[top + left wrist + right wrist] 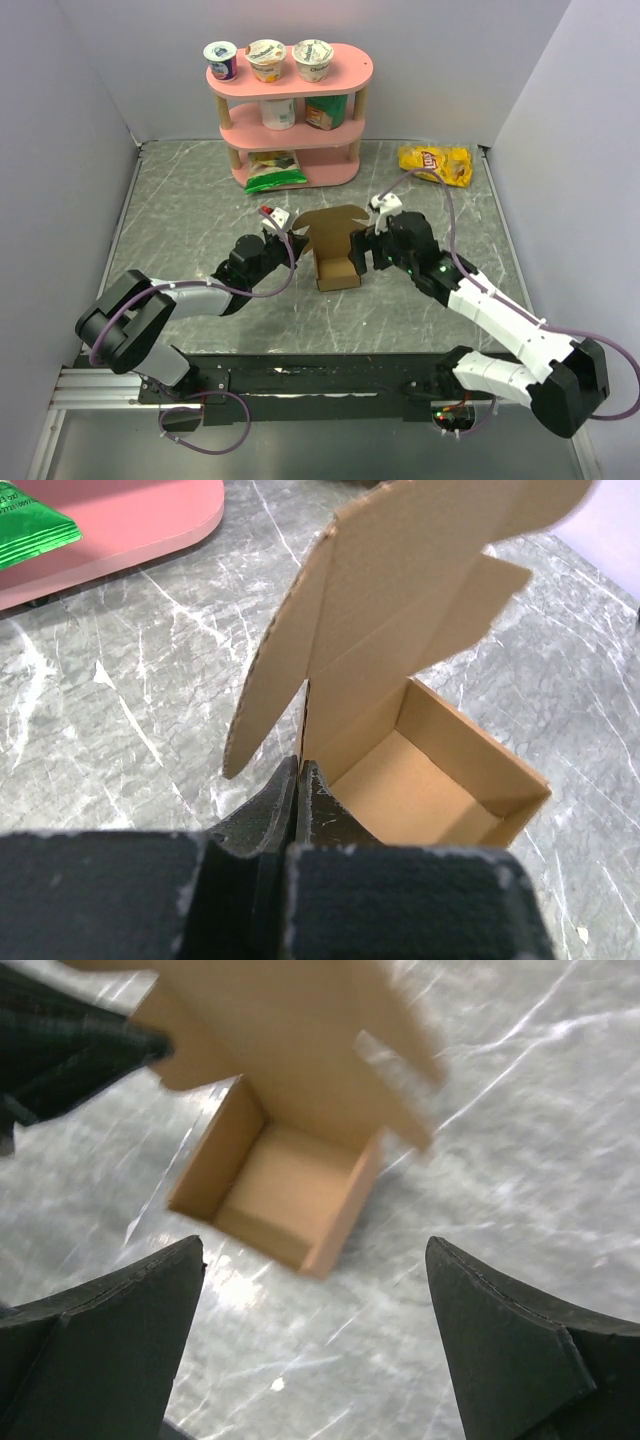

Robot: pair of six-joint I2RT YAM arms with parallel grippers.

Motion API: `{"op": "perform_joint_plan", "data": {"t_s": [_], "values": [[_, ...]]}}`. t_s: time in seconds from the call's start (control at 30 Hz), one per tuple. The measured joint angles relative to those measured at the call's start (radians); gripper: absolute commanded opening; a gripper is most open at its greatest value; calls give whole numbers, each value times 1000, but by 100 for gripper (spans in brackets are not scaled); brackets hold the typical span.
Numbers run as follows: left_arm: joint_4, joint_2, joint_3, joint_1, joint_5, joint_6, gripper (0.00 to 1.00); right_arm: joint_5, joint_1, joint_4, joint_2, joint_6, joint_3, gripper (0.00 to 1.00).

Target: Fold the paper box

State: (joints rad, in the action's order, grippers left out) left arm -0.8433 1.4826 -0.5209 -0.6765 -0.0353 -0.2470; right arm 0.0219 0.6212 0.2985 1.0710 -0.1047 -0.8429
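The paper box (337, 262) is brown cardboard standing on the marbled table in the middle, its tray open at the top and its lid flap raised at the back. My left gripper (295, 235) reaches in from the left. In the left wrist view this gripper (301, 765) is shut on the left edge of the paper box's raised lid flap. My right gripper (366, 250) hovers just right of the box. Seen from the right wrist, that gripper (313, 1250) is wide open with only table between its fingers, and the paper box (290, 1190) lies beyond the tips.
A pink shelf (290, 100) with yogurt cups stands at the back, a green bag (273, 170) on its bottom tier. A yellow chip bag (436, 163) lies at the back right. Grey walls close in the table on three sides.
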Motion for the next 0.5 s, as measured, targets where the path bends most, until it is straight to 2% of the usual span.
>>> {"op": "perform_joint_plan", "data": {"t_s": [0.17, 0.3, 0.5], "values": [[0, 0, 0, -10, 11, 16, 1, -34, -2, -76, -24, -13, 100, 98], [-1, 0, 0, -13, 8, 26, 1, -34, -34, -131, -13, 5, 117, 98], [0, 0, -1, -15, 4, 36, 1, -114, -147, -243, 53, 71, 116, 89]]}}
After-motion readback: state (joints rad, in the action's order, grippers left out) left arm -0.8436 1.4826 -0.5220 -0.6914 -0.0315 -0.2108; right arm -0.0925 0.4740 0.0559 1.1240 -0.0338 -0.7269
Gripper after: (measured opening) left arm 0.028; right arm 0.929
